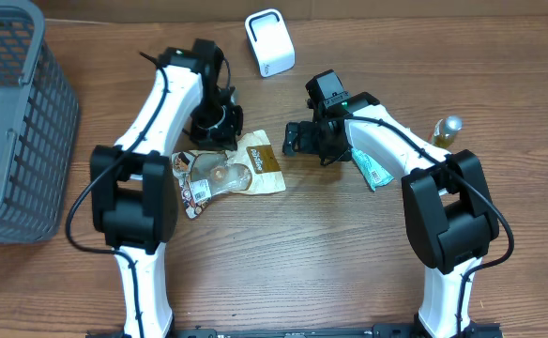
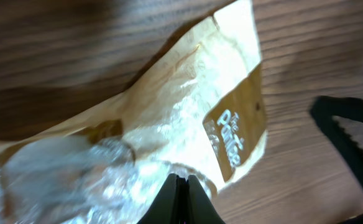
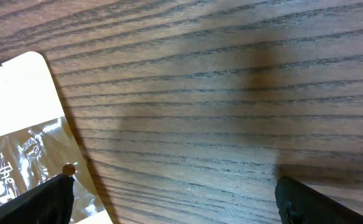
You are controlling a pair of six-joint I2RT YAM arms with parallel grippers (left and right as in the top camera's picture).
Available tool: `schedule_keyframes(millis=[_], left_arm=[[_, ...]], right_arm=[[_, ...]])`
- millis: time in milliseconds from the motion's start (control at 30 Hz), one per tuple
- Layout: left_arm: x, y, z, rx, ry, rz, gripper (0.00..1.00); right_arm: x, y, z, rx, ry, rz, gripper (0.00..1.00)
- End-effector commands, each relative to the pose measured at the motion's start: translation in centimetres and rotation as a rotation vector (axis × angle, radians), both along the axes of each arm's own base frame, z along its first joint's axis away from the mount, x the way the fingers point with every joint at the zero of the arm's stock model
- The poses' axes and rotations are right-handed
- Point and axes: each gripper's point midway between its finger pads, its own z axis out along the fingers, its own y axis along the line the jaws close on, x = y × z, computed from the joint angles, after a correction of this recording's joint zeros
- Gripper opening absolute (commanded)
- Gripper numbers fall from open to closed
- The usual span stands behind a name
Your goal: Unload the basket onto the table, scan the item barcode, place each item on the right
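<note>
- Brown-and-clear snack pouch (image 1: 253, 169) lies on the wooden table (image 1: 330, 253) between the two arms; printed face up
- Left gripper (image 2: 180, 182): jaws pressed together, pinching the pouch's clear-plastic edge
- Right gripper (image 1: 297, 139): jaws spread wide, holding nothing; only bare wood between them, just beside the pouch's right corner
- White scanner (image 1: 269, 42) stands at the far edge, apart from the pouch; grey basket (image 1: 11, 141) at left

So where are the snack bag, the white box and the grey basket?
snack bag (image 1: 260, 167), overhead view, on its brown printed panel.
white box (image 1: 269, 42), overhead view, middle of its top face.
grey basket (image 1: 44, 131), overhead view, on its slatted side wall.
</note>
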Motion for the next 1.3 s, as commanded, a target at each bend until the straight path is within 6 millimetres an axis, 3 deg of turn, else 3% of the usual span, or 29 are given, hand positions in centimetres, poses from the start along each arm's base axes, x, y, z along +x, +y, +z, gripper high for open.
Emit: schedule_keyframes(millis=[0,133,333,500,833,1033,1133,1267], left_arm=[[0.6,3.3,5.7,0.094,-0.113,0.109,0.04],[-0.6,5.6,7.0,0.232,-0.113,0.169,0.05],[-1.8,6.4,7.6,0.336,-0.104,0.202,0.04],[-1.3,7.3,6.0,0.413,-0.127,0.256,0.04],[-5.3,8.3,1.6,0.469,0.033,0.243,0.04],[-6.4,8.5,0.7,0.455,0.084,0.249,0.04],[-6.7,8.8,0.5,0.459,0.096,0.252,0.10],[-7.2,9.2,0.5,0.459,0.122,0.258,0.05]], right_arm=[[-0.1,0.2,0.2,0.001,-0.006,0.001,1.00],[-0.1,0.2,0.2,0.001,-0.007,0.001,1.00],[-0.1,0.2,0.2,0.001,-0.007,0.001,1.00],[-0.1,0.2,0.2,0.002,-0.007,0.001,1.00],[-0.1,0.2,0.2,0.001,-0.007,0.001,1.00],[-0.1,0.2,0.2,0.001,-0.006,0.001,1.00],[0.0,0.2,0.2,0.001,-0.007,0.001,1.00],[0.1,0.3,0.3,0.004,-0.015,0.000,1.00]])
